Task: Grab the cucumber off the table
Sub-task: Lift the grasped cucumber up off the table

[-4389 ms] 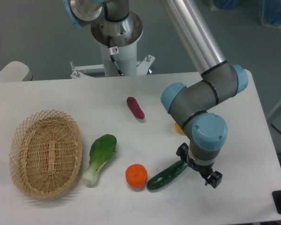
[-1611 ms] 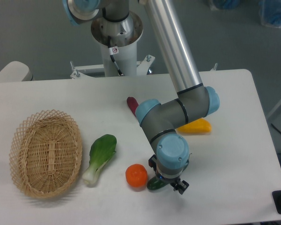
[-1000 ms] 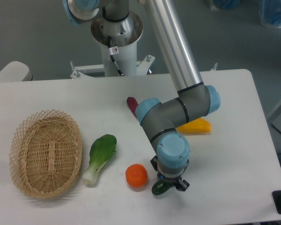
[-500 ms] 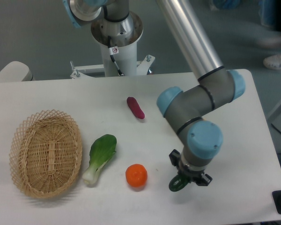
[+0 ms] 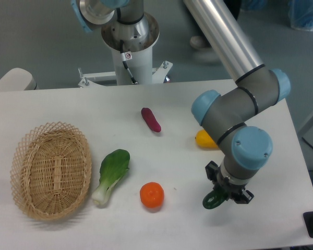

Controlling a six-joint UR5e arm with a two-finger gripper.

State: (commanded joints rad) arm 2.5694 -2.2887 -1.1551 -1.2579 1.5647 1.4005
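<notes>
Counting it up: one cucumber [image 5: 214, 200], one orange fruit [image 5: 152, 194], one bok choy [image 5: 111, 175], one purple vegetable [image 5: 151, 119], one yellow item [image 5: 204, 139] half hidden by the arm, and one wicker basket [image 5: 50, 170] are seen on the white bench [image 5: 68, 109]. The arm is bent down at the right, end effector [image 5: 227, 190] pointed downward and pinched on the cucumber, which pokes out below it.

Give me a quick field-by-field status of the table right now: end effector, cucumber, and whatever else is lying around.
end effector: shut on the cucumber, front right of the table
cucumber: dark green, only its end shows below the wrist
orange fruit: left of the cucumber, apart from it
bok choy: between fruit and basket
basket: far left, nothing inside
purple vegetable: mid-table
yellow item: partly hidden behind the arm
</notes>
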